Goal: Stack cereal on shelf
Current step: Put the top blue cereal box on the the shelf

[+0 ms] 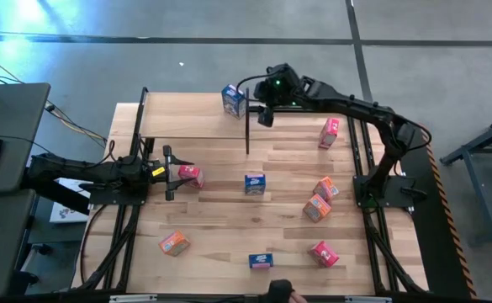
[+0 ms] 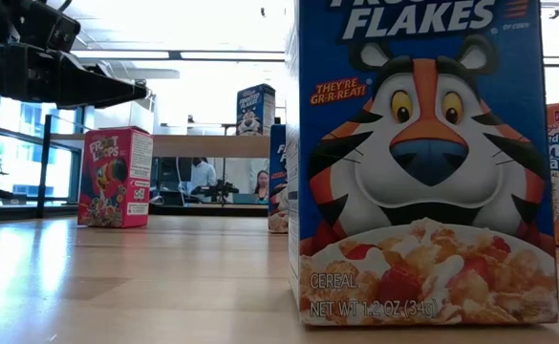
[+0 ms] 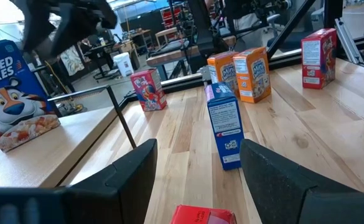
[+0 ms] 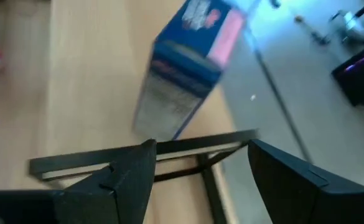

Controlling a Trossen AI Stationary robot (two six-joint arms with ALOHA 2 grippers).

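Here the right end effector [image 1: 265,115] hung open just beside the blue box [image 1: 234,100] standing on the shelf [image 1: 187,118], jaws clear of it; a drift toward that box could have tipped it off the board. The left end effector [image 1: 168,173], open, hovered with a pink box [image 1: 190,175] below its fingertips, not yet gripped; an off-centre closure might have skidded it. The other boxes stood scattered on the bench [image 1: 220,227].
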